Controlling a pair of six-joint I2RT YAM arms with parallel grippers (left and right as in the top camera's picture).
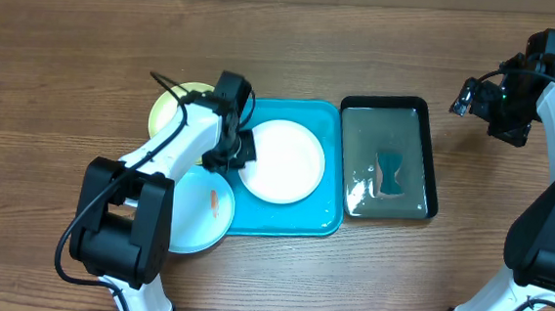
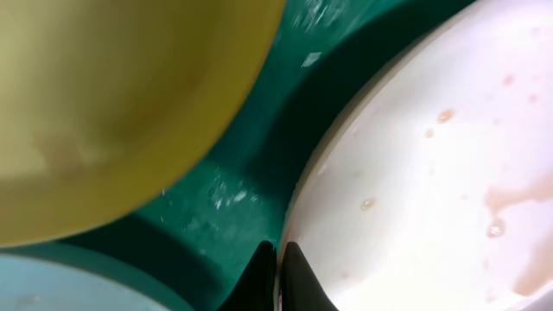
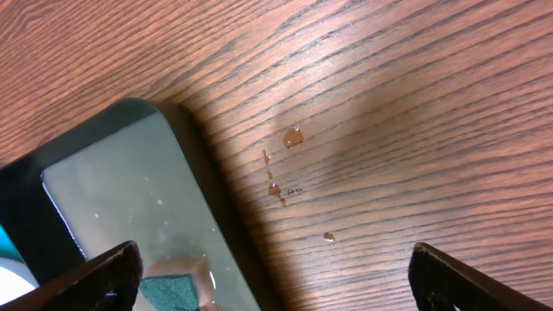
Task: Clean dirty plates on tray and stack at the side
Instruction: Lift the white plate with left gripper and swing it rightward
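On the turquoise tray [image 1: 302,221] lies the white plate [image 1: 287,161], wet and faintly orange-stained in the left wrist view [image 2: 432,173]. My left gripper [image 1: 240,155] is at its left rim, and its jaws [image 2: 278,263] are shut with the plate's edge running in between them. The yellow-green plate [image 1: 173,109] overhangs the tray's left end [image 2: 112,104]. A light blue plate [image 1: 195,213] with an orange smear lies at the tray's front left corner. My right gripper [image 1: 472,99] hangs open over bare table [image 3: 276,276], right of the black tray.
The black tray [image 1: 431,176] holds water and a teal sponge [image 1: 390,175], right beside the turquoise tray. Its corner [image 3: 199,164] and the sponge [image 3: 173,292] show to the left of my right gripper. A few brownish drops [image 3: 292,136] lie on the wooden table.
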